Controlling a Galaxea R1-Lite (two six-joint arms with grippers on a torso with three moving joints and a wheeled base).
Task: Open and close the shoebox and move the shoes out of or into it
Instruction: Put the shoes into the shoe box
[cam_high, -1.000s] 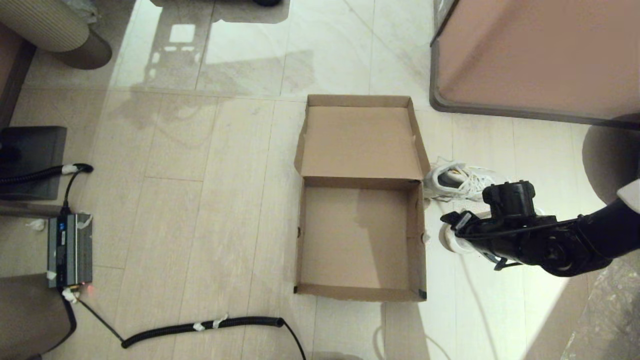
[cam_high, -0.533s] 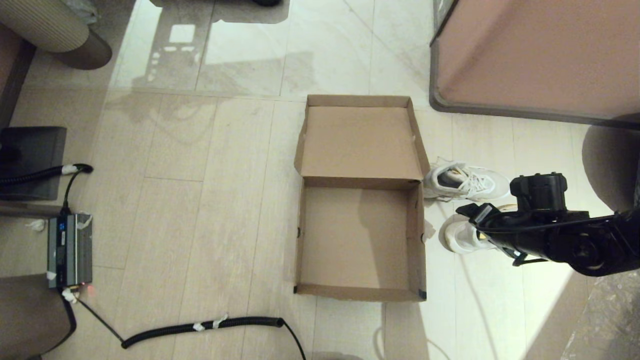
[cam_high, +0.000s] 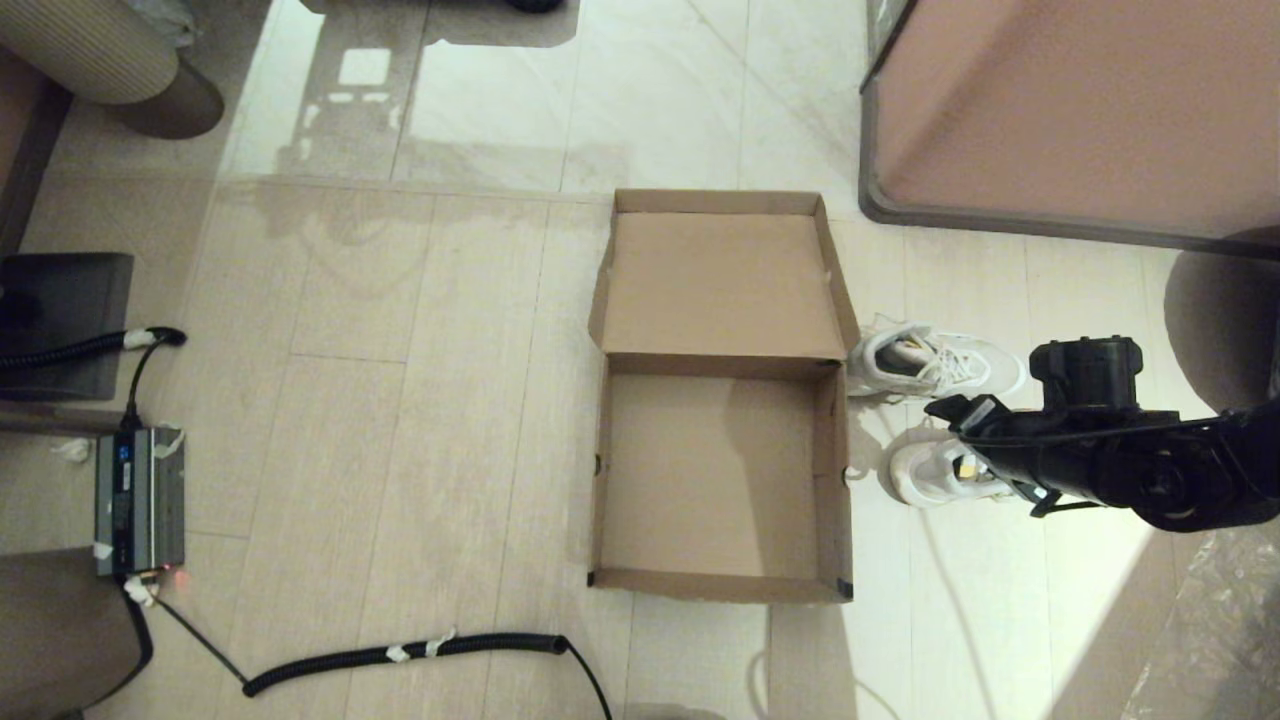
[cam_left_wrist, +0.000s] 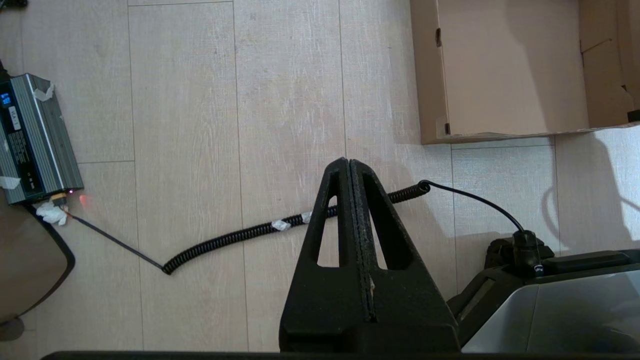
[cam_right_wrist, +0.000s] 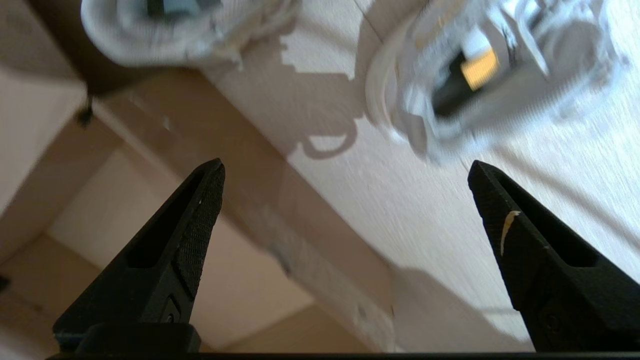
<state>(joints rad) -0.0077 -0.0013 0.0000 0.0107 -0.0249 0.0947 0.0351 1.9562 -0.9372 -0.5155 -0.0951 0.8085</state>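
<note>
Looking down from the head camera, you are seeing the whole layout: the shoebox (cam_high: 720, 480) is lying open on the floor (cam_high: 400, 400) at the middle of the view, its lid (cam_high: 722, 283) flung back toward 12 o'clock and its tray holding nothing, while the shoes (cam_high: 935, 362) are standing on the floor just beside the box's wall at 3 o'clock, one toward 12 o'clock of the other. The right gripper (cam_high: 975, 440) is reaching in from 3 o'clock, pointing nearly straight down, and is hanging over the nearer shoe, hiding part of it. The right wrist camera is giving you what the head view cannot: the two black fingers (cam_right_wrist: 195, 215) are standing spread as wide as they go, with nothing between them and touching nothing, and beyond their tips the box wall and both sneakers are showing, one with a yellow patch inside, blurred. The left wrist camera is showing you the left gripper (cam_left_wrist: 350, 165), which the head view is not catching at all: its fingers are pressed flat together on nothing, pointing down at the floor above a coiled black cable (cam_left_wrist: 280, 227), with a corner of the shoebox toward 1 o'clock and a grey power unit (cam_left_wrist: 35, 137) toward 9 o'clock. A large pinkish furniture block (cam_high: 1080, 110) is sitting at 1 o'clock of the box in the head view.
</note>
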